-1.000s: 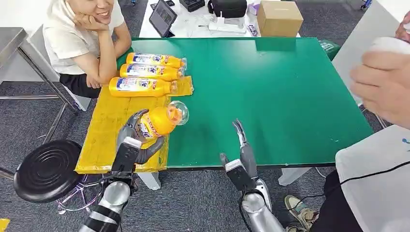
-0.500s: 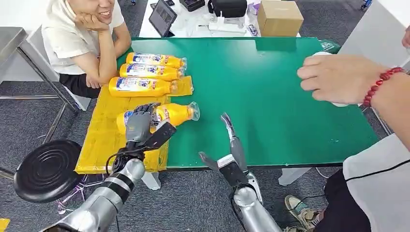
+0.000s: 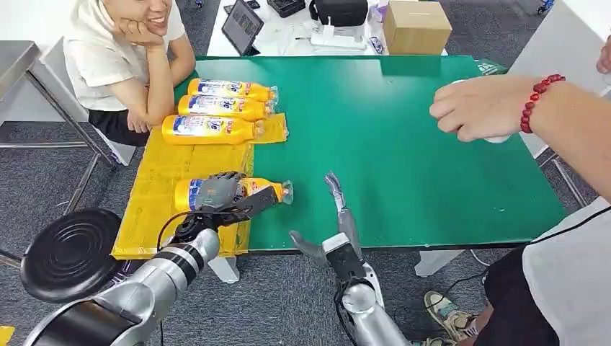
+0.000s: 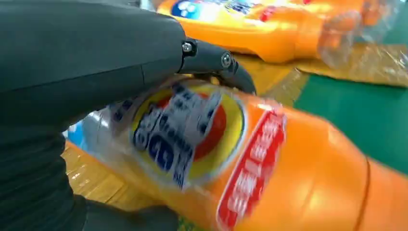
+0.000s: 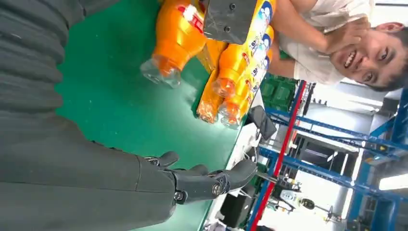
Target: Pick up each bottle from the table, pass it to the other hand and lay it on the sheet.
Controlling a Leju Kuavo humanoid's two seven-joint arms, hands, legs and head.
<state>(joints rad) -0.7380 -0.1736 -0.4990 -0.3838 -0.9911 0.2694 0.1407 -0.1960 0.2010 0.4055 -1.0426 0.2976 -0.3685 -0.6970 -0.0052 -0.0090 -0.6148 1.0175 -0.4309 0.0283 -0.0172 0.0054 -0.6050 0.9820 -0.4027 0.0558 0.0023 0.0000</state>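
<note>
My left robot hand (image 3: 216, 193) is wrapped around an orange bottle (image 3: 241, 190), fingers over its labelled middle. The bottle lies on its side at the near right edge of the yellow sheet (image 3: 155, 194), its base over the sheet and its clear cap end poking out over the green desk (image 3: 403, 137). From my left wrist, the dark fingers (image 4: 216, 60) curl over the blue, yellow and red label and the bottle (image 4: 288, 173) sits against the sheet; whether its weight rests fully there I cannot tell.

My right robot hand (image 3: 331, 216) holds nothing. It hangs at the desk's near edge, just right of the bottle's cap, fingers straight and spread, thumb out to the side. From my right wrist, the fingers (image 5: 211, 180) stretch over bare green surface.

Three more orange bottles (image 3: 216, 108) lie side by side at the far end of the sheet, caps toward the middle of the desk. A seated person (image 3: 122, 58) leans on the desk's far left corner beside them. Another person's hand (image 3: 475, 108), with a red bead bracelet, hovers over the desk's right side. A cardboard box (image 3: 416, 27) stands on a white table beyond, and a black stool (image 3: 68, 252) is on the floor to my left.
</note>
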